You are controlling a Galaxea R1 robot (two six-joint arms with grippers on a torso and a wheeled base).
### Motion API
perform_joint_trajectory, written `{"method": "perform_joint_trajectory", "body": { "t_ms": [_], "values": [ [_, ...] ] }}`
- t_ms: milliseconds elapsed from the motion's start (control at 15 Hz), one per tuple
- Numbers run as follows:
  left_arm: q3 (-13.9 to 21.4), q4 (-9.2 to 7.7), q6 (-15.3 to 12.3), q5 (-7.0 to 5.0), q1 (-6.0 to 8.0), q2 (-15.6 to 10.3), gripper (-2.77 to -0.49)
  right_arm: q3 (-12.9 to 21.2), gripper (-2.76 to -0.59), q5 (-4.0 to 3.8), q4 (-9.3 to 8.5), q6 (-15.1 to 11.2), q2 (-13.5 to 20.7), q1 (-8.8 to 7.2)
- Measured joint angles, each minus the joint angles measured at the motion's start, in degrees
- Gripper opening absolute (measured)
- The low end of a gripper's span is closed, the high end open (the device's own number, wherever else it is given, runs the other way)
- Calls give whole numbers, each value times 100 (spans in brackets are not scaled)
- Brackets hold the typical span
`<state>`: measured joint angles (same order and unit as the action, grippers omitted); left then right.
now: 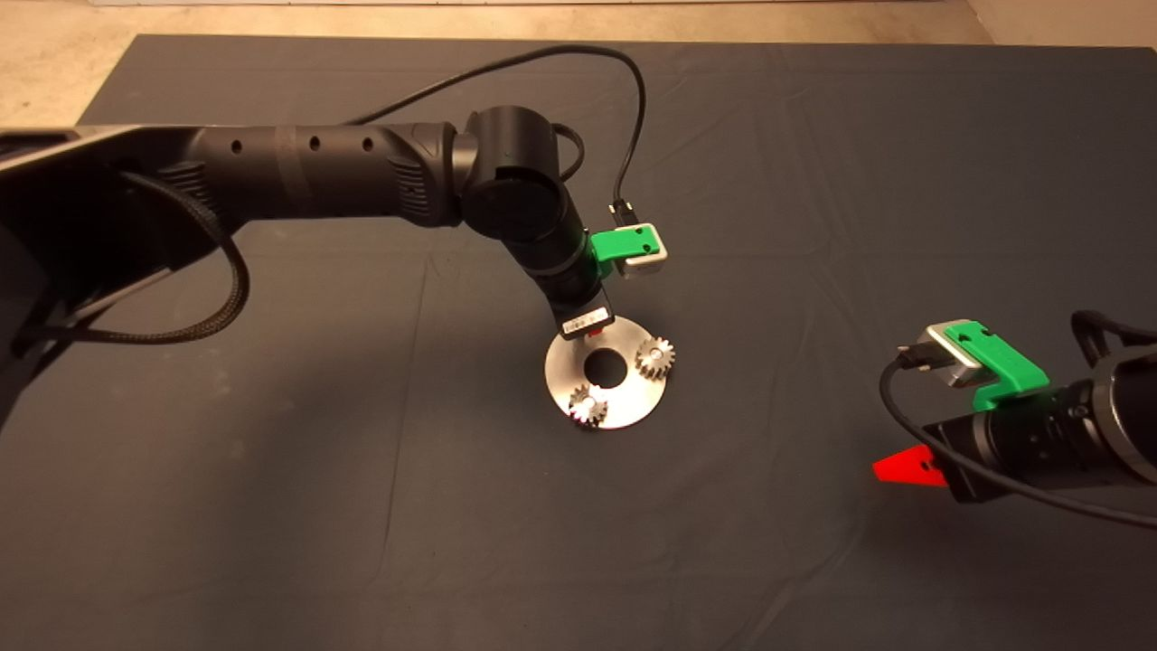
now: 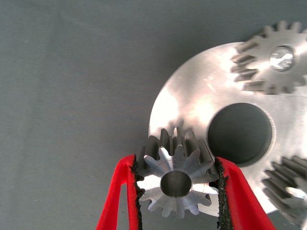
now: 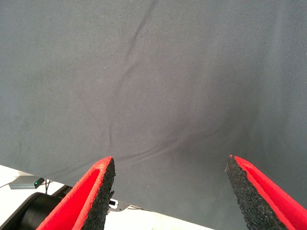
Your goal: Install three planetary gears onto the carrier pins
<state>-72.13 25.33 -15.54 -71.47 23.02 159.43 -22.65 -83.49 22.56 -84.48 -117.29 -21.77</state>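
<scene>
Carrier disc (image 1: 624, 411) — shiny, round, central hole, lying mid-mat (image 1: 362, 452). Two planetary gears already seated on their pins: one (image 1: 654, 358) on the right side of the disc, one (image 1: 587, 406) at its near edge.

Third gear (image 2: 176, 178) — clamped by its teeth between the left gripper's (image 2: 176, 191) pads, held over the far-left part of the disc; its pin is not visible.

Advice: line the bore over the pin, keep the gear level, lower straight, release only once it is seated.

Right gripper (image 3: 170, 191) — fingers spread wide, holding nothing, parked low right over bare mat.
</scene>
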Motion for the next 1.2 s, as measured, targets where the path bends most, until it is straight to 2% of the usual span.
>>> {"method": "perform_joint_trajectory", "body": {
  "t_ms": [400,1200],
  "values": [
    [-28,21,113,22,-34,-2,-263,0,-163,-2,-13,0,0,0],
    [-27,56,154,-10,-48,28,-264,0,-163,-10,-16,2,-5,-2]
  ]
}}
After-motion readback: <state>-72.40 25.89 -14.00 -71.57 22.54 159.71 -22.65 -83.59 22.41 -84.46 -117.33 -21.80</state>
